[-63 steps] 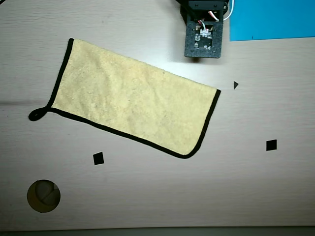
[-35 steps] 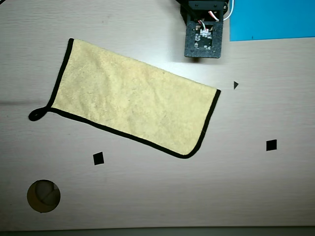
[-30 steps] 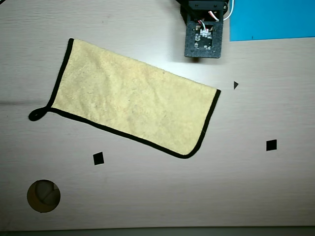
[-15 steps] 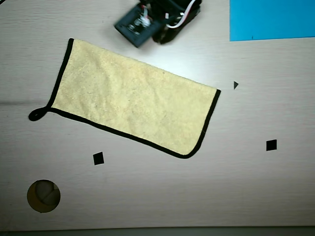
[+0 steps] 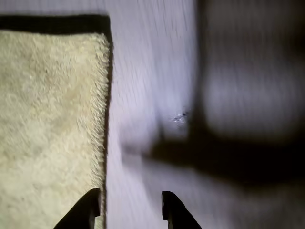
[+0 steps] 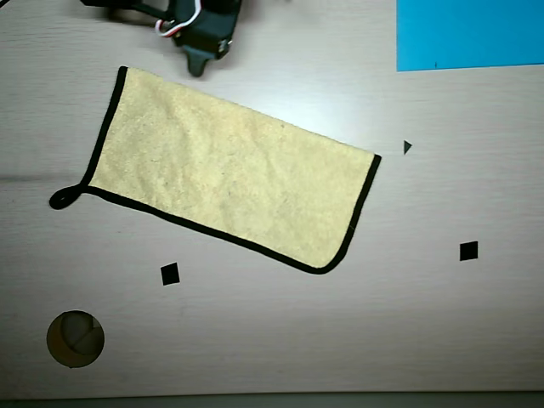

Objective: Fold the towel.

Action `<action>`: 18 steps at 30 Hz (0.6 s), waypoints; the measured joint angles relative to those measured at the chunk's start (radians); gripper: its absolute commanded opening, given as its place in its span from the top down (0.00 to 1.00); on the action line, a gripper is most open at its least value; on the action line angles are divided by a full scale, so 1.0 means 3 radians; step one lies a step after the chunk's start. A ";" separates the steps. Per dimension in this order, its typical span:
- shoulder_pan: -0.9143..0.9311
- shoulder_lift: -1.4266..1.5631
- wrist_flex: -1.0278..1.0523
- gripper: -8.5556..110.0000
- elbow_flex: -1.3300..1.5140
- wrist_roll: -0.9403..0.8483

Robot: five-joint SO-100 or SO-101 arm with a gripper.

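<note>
1. Lying flat and unfolded on the table (image 6: 280,340), the towel (image 6: 229,170) is slanting across the overhead view.
2. Hovering just beyond its upper edge, the gripper (image 5: 129,207) is holding its fingertips apart, gripping nothing.

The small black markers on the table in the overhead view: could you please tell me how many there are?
3: a black square marker below the pale yellow terry towel, another square to its right, and a small black triangle beside its right corner. The arm may hide more.
</note>
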 measured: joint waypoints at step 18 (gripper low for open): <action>0.0291 -0.1478 -0.0823 0.70 -0.0823 0.0619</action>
